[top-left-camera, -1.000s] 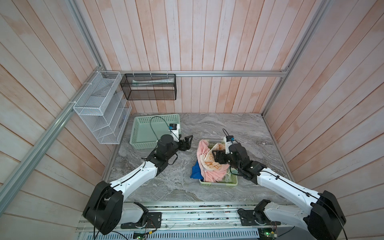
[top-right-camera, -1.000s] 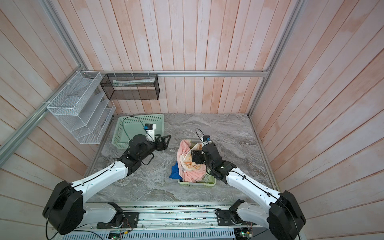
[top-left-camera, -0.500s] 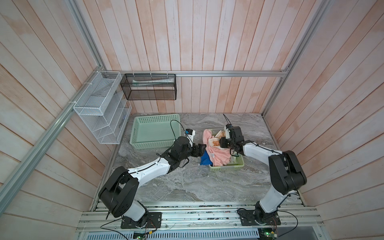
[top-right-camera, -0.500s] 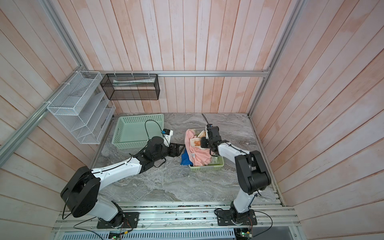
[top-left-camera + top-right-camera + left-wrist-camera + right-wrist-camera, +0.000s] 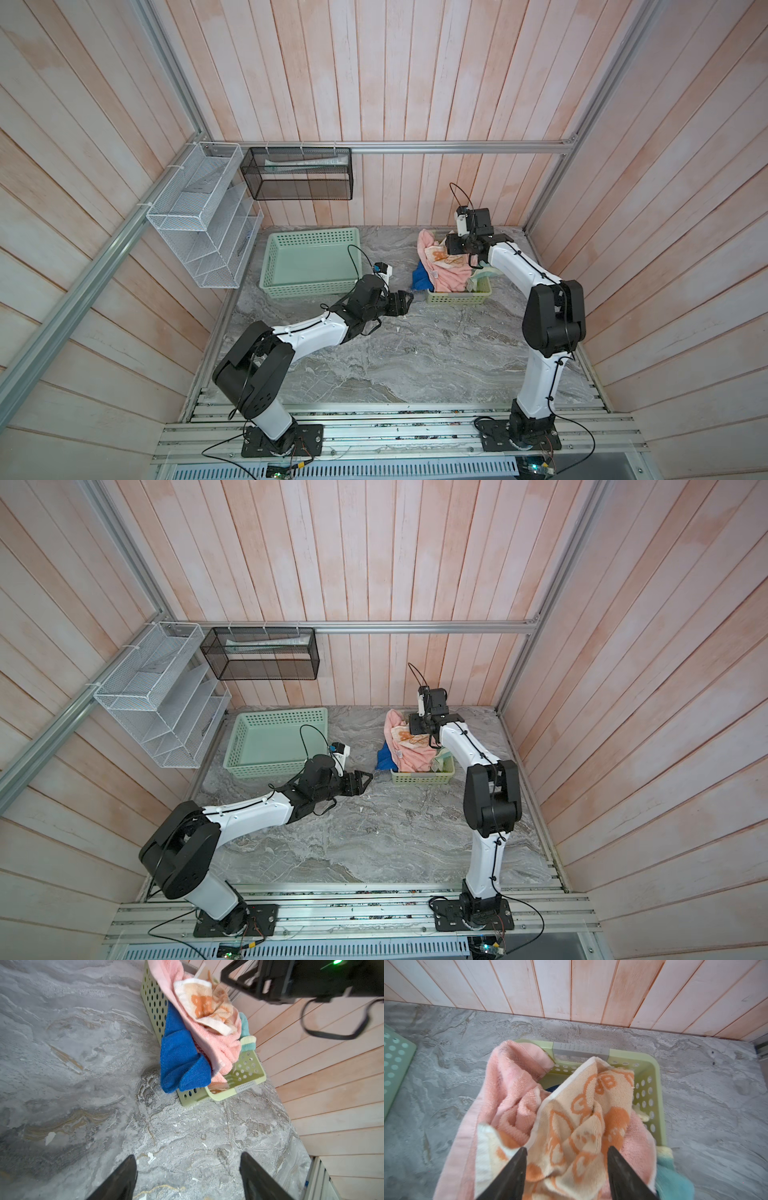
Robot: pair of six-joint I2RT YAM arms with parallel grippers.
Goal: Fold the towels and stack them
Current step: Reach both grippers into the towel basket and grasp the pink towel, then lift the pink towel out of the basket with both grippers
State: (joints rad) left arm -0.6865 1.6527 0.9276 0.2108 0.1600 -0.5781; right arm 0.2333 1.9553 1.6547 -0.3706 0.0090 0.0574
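- straddling a raised fold of the orange rabbit towel (image 5: 583, 1105) with the right claw (image 5: 567, 1148), jaws released and spread, nothing pinched; probably lined up to pluck the top cloth first
- hovering over bare table (image 5: 415, 353) off the near corner of the yellow-green basket (image 5: 220, 1095) with the left claw (image 5: 188, 1154), released and empty; likely set ready to take a corner
- heaped unfolded in that basket near the table's back right corner: orange on pink towel (image 5: 508, 1088), blue towel (image 5: 180, 1053) spilling over the wall, yellow-teal towel (image 5: 246, 1041) tucked at the side
- counted: four towels, two baskets (mint basket (image 5: 309, 286) empty, toward the back left corner), two claws

robot lab booth, plank walls (image 5: 374, 75)
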